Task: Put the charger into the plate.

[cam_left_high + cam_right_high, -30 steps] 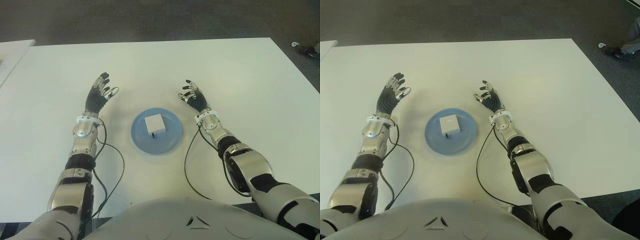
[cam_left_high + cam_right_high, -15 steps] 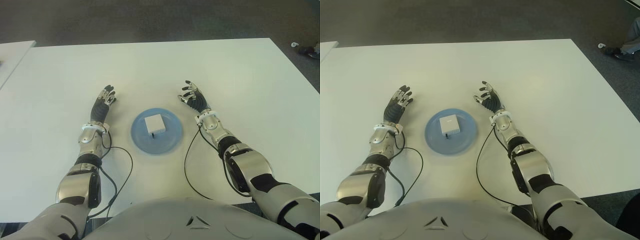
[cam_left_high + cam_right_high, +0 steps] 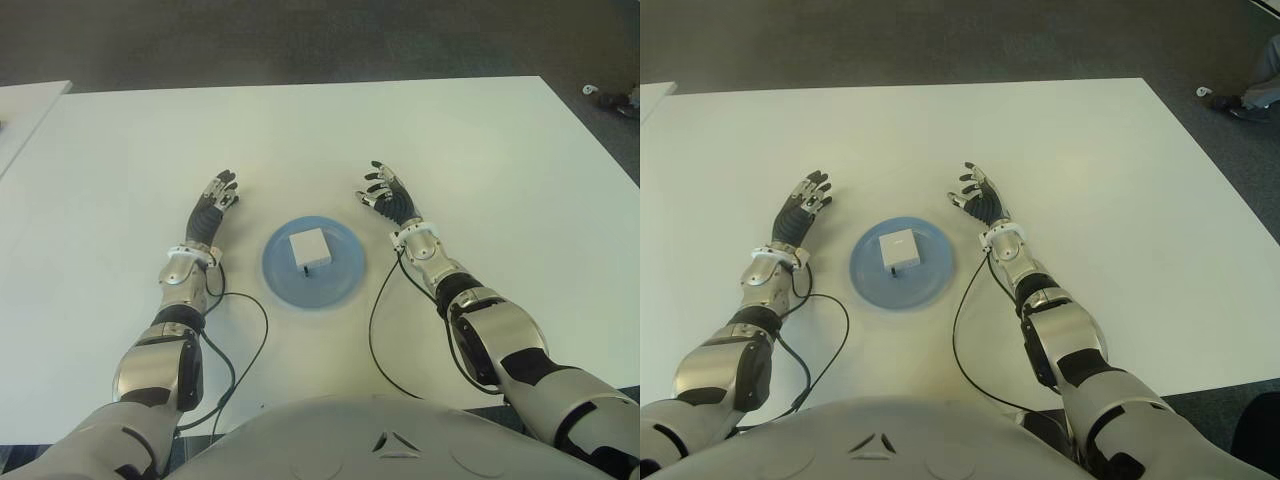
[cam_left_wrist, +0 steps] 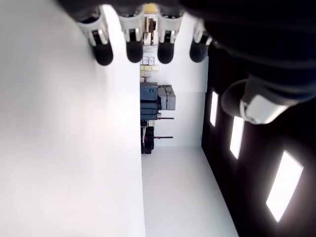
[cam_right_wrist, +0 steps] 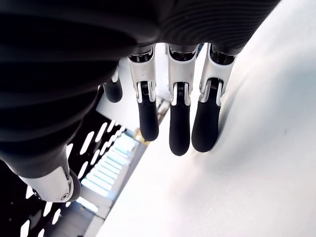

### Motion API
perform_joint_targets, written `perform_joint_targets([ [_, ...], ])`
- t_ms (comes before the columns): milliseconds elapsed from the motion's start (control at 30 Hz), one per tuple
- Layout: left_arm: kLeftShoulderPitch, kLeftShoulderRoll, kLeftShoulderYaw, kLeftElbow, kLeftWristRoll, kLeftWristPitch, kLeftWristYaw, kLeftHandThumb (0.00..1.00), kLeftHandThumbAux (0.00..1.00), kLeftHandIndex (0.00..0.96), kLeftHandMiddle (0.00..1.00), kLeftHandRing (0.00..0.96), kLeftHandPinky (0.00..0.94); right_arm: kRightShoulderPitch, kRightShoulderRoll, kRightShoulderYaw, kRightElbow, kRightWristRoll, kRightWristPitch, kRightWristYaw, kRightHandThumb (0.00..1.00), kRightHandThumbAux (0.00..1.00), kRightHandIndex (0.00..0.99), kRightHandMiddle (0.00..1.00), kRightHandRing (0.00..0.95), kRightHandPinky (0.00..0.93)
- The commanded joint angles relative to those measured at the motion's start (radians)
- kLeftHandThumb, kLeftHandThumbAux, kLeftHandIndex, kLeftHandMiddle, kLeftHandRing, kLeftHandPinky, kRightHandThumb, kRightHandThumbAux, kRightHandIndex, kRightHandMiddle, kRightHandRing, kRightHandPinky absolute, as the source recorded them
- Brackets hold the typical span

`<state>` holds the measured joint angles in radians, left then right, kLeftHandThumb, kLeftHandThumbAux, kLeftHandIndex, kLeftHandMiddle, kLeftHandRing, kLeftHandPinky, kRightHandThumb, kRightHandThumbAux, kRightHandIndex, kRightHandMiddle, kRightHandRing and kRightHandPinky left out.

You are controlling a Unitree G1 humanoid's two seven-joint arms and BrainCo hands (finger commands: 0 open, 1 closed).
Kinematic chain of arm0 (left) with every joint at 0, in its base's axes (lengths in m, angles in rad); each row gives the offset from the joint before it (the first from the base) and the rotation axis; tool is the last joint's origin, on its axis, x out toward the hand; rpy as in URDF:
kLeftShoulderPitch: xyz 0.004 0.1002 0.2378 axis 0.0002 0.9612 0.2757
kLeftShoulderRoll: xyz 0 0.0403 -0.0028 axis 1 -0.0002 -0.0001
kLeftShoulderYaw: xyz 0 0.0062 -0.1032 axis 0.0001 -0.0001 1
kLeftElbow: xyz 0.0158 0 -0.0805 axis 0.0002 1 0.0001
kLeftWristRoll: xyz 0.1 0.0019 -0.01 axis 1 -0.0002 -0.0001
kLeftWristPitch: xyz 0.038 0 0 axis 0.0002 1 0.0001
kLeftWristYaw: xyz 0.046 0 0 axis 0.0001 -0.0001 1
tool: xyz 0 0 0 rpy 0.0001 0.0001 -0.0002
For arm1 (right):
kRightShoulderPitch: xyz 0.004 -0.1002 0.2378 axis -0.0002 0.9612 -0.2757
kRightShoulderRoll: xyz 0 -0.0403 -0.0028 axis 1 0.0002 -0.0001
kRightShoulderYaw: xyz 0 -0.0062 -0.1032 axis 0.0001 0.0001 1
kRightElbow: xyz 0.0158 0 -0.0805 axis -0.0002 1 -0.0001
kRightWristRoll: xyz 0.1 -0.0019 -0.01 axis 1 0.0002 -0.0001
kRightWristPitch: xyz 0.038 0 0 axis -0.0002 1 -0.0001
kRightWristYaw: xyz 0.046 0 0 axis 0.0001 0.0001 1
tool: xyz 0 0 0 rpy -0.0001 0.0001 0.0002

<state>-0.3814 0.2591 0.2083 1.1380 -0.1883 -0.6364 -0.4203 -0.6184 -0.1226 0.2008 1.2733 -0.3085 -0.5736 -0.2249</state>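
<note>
The small white cube-shaped charger (image 3: 307, 246) lies inside the round blue plate (image 3: 342, 272), near its middle; the plate stands on the white table (image 3: 480, 150), between the two hands. The left hand (image 3: 210, 205) is on the plate's left side, apart from it, with the fingers (image 4: 134, 49) stretched out and holding nothing; the right hand (image 3: 388, 196) is on the plate's right side, a little beyond its rim, fingers (image 5: 179, 126) also spread wide and empty.
</note>
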Motion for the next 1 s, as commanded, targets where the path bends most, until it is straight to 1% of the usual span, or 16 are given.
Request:
perform_joint_targets([
  [33,0.025,-0.007,-0.026,0.023,0.044,0.036,0.011,0.006,0.414,0.000,0.000,0.000,0.000,0.093,0.026,-0.007,0.055,0.003,0.056,0.056,0.046,0.647,0.035,0.219,0.286,0.301],
  [167,0.029,-0.008,-0.034,0.017,0.056,0.033,0.017,0.007,0.418,0.000,0.000,0.000,0.000,0.096,0.032,-0.036,0.053,0.028,0.057,0.079,0.050,0.645,0.028,0.190,0.245,0.250],
  [200,0.031,-0.008,-0.036,0.014,0.059,0.032,0.019,0.008,0.420,0.000,0.000,0.000,0.000,0.096,0.033,-0.044,0.052,0.036,0.058,0.087,0.050,0.640,0.023,0.167,0.211,0.209],
  [233,0.032,-0.008,-0.039,0.012,0.062,0.030,0.021,0.008,0.420,0.000,0.000,0.000,0.000,0.095,0.035,-0.057,0.050,0.051,0.060,0.101,0.050,0.638,0.021,0.159,0.199,0.194],
  [267,0.033,-0.009,-0.041,0.010,0.064,0.029,0.022,0.009,0.423,0.000,0.000,0.000,0.000,0.095,0.035,-0.066,0.048,0.060,0.061,0.110,0.047,0.633,0.014,0.133,0.162,0.153],
  [333,0.035,-0.010,-0.043,0.007,0.066,0.027,0.023,0.010,0.427,0.000,0.000,0.000,0.000,0.093,0.035,-0.081,0.043,0.076,0.064,0.127,0.041,0.626,0.005,0.102,0.119,0.104],
  [467,0.037,-0.012,-0.047,0.001,0.070,0.026,0.027,0.011,0.433,0.000,0.000,0.000,0.000,0.089,0.041,-0.126,0.032,0.129,0.084,0.167,0.029,0.628,0.001,0.068,0.076,0.077],
  [600,0.037,-0.012,-0.053,-0.001,0.081,0.023,0.034,0.011,0.442,0.000,0.000,0.000,0.000,0.090,0.060,-0.208,0.032,0.221,0.118,0.219,0.022,0.638,0.000,0.041,0.045,0.054],
  [667,0.039,-0.012,-0.055,-0.003,0.085,0.020,0.034,0.012,0.449,0.000,0.000,0.000,0.000,0.091,0.062,-0.233,0.032,0.245,0.126,0.236,0.022,0.637,0.000,0.029,0.032,0.042],
  [733,0.041,-0.012,-0.058,-0.004,0.088,0.015,0.035,0.013,0.454,0.000,0.000,0.000,0.000,0.091,0.069,-0.258,0.031,0.268,0.137,0.239,0.023,0.633,0.000,0.017,0.020,0.031],
  [867,0.041,-0.010,-0.065,-0.007,0.099,0.007,0.039,0.015,0.458,0.000,0.000,0.000,0.000,0.086,0.081,-0.304,0.029,0.304,0.165,0.212,0.031,0.617,0.000,0.004,0.005,0.015],
  [1000,0.042,-0.009,-0.070,-0.008,0.105,0.004,0.042,0.019,0.456,0.000,0.000,0.000,0.000,0.087,0.087,-0.327,0.025,0.313,0.169,0.202,0.043,0.607,0.000,0.000,0.001,0.010],
])
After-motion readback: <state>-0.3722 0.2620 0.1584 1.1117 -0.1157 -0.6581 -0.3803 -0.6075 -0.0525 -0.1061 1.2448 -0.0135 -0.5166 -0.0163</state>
